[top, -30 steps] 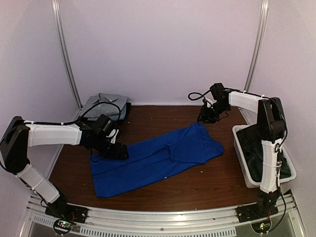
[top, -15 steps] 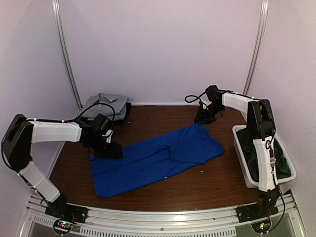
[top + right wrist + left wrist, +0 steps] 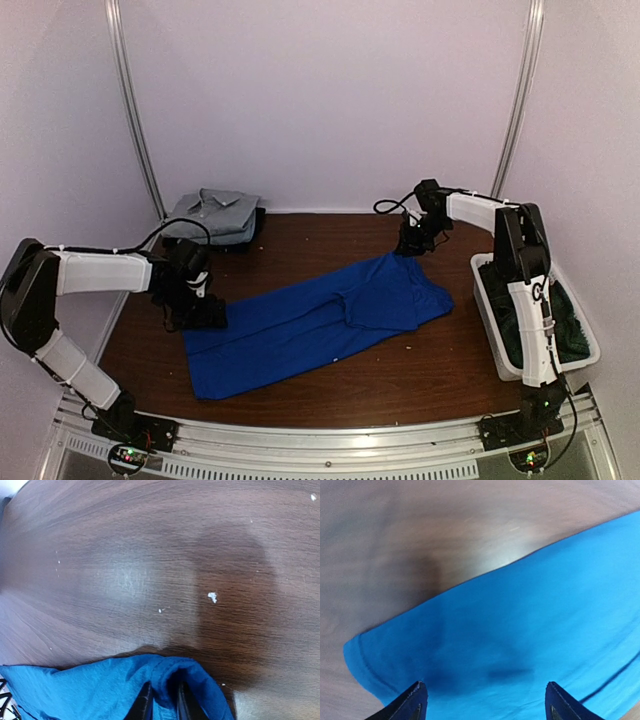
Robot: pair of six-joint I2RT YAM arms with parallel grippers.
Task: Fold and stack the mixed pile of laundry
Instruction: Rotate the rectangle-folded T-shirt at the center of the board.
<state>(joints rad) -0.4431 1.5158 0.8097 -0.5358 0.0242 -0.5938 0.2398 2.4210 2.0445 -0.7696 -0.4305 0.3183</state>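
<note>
The royal-blue piece [image 3: 320, 320] lies spread flat across the middle of the brown table. Its left end fills the left wrist view [image 3: 520, 630], where my left gripper [image 3: 485, 705] hangs open just above the cloth, near the hem corner. In the top view that gripper [image 3: 195, 308] sits at the garment's left edge. My right gripper [image 3: 411, 246] is at the far right corner of the blue piece. In the right wrist view its jaws [image 3: 164, 706] are shut on a raised fold of blue cloth [image 3: 200, 680]. A folded light grey shirt [image 3: 212, 212] rests at the back left.
A white bin [image 3: 492, 305] stands at the right edge with a dark green-black garment [image 3: 525, 322] inside. A dark cloth [image 3: 256, 226] shows under the grey shirt. White crumbs [image 3: 212, 597] dot the bare wood beyond the blue corner. Walls close in on three sides.
My left gripper slid left along the blue piece to its left edge, still open. My right gripper came down onto the far corner and closed on a fold of it.
</note>
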